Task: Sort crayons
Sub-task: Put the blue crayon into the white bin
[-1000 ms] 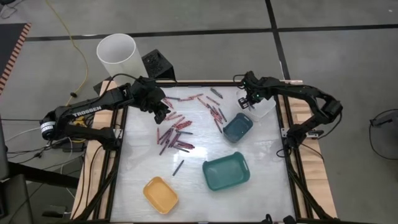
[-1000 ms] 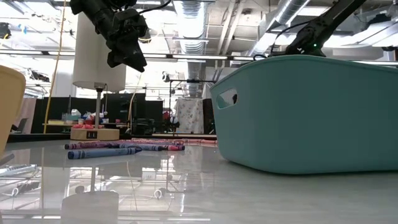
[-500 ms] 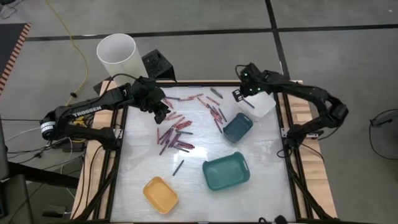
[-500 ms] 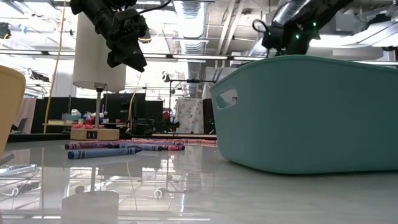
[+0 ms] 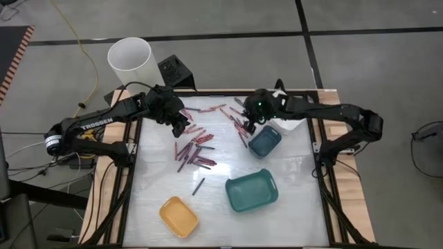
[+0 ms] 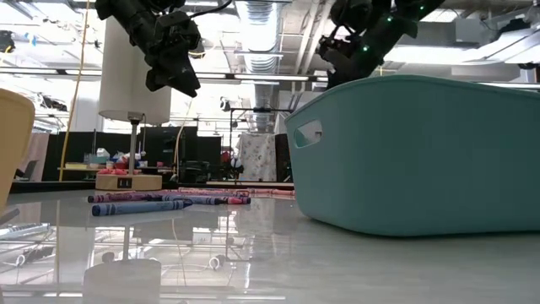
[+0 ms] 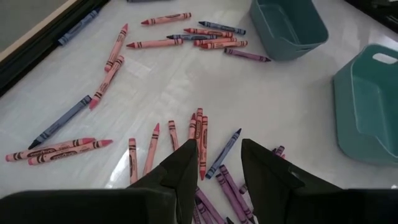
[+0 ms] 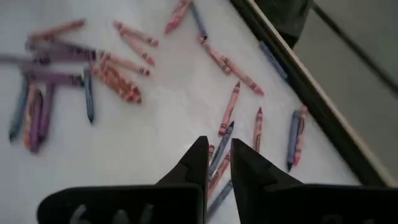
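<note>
The crayons [image 5: 201,142] lie scattered on the white table [image 5: 291,159], most in a loose pile left of centre and a smaller band toward the far side beside the small teal tray [image 5: 265,141]. The right tool [image 5: 250,126] hangs over that far band just left of the small teal tray, its fingers [image 8: 198,163] parted only narrowly and holding nothing. The left tool [image 5: 178,128] hovers above the far-left edge of the pile, fingers [image 7: 186,168] moderately apart and empty.
</note>
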`<state>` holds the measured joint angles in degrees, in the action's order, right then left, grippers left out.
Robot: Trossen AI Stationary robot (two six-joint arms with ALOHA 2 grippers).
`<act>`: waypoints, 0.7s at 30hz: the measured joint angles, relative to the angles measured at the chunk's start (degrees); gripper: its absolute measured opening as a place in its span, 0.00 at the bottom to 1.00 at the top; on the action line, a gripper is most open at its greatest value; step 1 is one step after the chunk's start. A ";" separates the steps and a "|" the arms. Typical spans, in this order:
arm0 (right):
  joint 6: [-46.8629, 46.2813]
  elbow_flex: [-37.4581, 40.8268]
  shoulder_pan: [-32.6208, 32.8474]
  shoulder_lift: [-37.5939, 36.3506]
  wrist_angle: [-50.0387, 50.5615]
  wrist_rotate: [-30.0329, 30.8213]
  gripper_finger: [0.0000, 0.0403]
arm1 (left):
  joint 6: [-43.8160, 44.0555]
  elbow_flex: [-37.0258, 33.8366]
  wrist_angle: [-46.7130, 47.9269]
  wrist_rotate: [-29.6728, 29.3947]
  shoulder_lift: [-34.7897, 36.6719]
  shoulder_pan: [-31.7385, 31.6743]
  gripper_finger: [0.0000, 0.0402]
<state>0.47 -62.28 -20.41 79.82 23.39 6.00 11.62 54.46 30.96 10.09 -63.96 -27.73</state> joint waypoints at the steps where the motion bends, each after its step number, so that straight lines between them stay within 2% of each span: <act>1: 0.35 0.00 0.69 0.14 0.43 0.62 0.15 | 0.00 0.00 0.00 0.00 0.00 0.00 0.28; 7: 0.42 0.06 2.29 1.18 0.70 7.73 0.15 | 0.01 -0.01 -0.02 -0.40 0.01 0.00 0.28; 13: -6.58 0.04 2.28 1.17 0.58 7.85 0.15 | 0.15 0.00 -0.11 -2.11 0.00 0.04 0.28; 21: -11.48 0.04 1.89 1.17 1.38 9.16 0.15 | 1.60 -0.01 -0.94 -2.95 0.00 0.04 0.28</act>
<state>-11.01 -62.24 -18.52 80.99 24.77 15.16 13.21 54.44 30.02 7.14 -63.96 -27.68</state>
